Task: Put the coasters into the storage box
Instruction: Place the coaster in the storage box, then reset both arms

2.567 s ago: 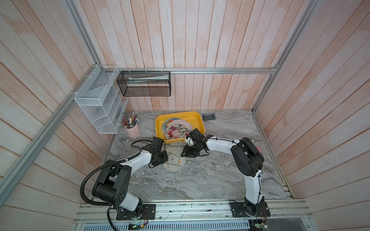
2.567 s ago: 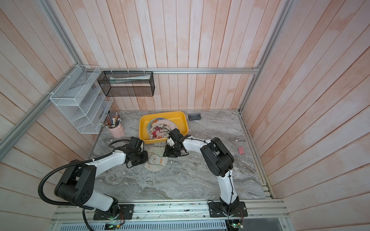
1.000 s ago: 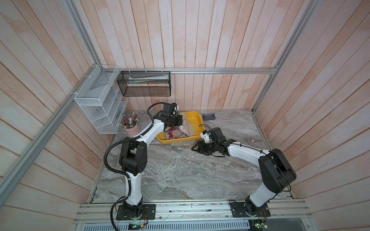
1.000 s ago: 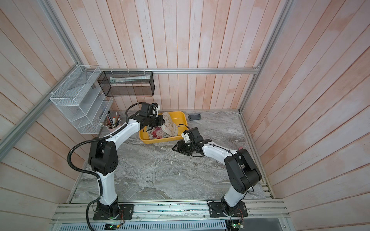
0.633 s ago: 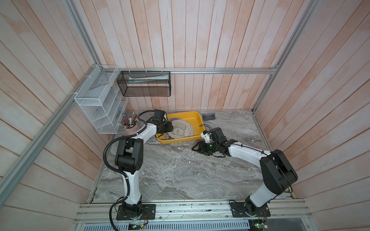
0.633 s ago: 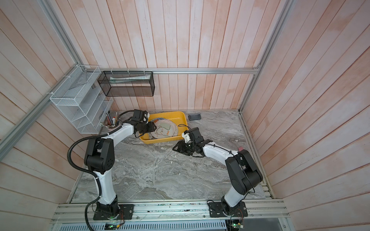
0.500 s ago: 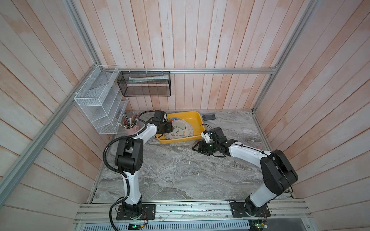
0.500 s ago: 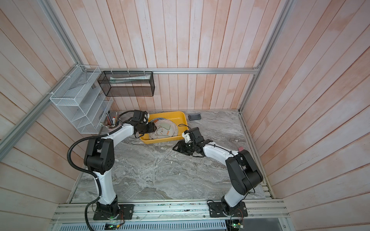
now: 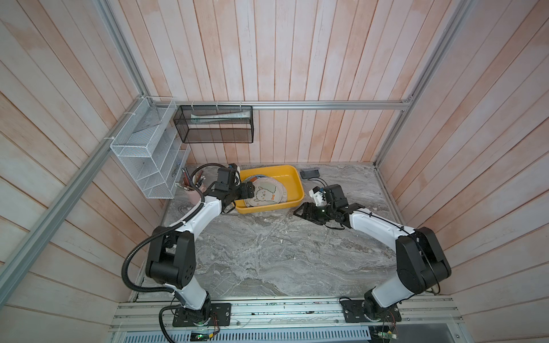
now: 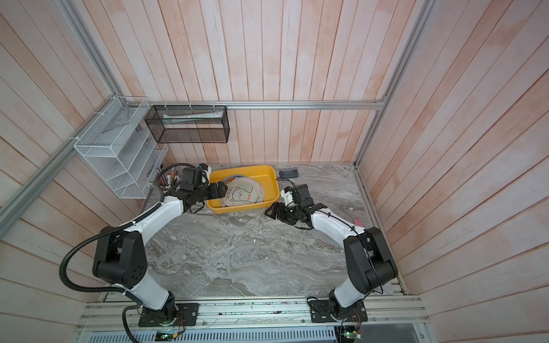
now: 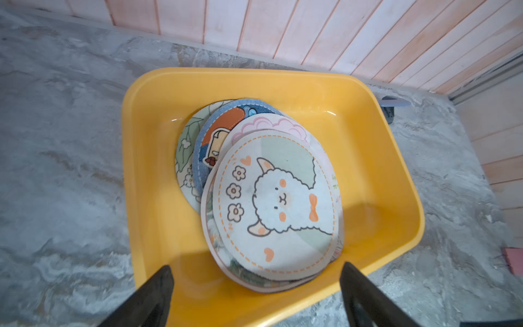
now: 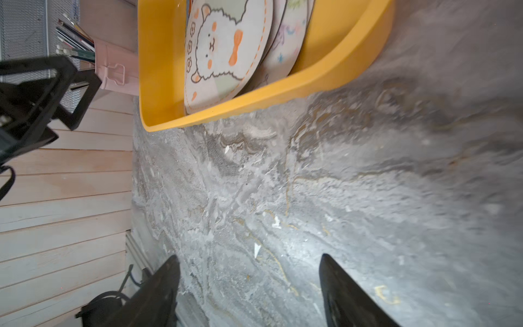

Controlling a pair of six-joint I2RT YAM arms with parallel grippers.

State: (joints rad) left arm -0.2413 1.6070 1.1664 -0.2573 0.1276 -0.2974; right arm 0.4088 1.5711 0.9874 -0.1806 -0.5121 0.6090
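Cannot count the coasters (image 11: 274, 203) in the storage box (image 11: 368, 158): lower ones mostly covered by the top one. Cut off at picture edge: fingers of left gripper (image 11: 254, 266) and right gripper (image 12: 249, 256). Blurred: part of the table (image 12: 467, 127). Too small to name: a dark flat item (image 9: 309, 173) at 2 o'clock from the box, a pink scrap (image 10: 357, 221) near 3 o'clock.

A pink pen cup (image 9: 193, 194) stands under a white wire rack (image 9: 148, 166); a black mesh basket (image 9: 215, 126) hangs nearby.
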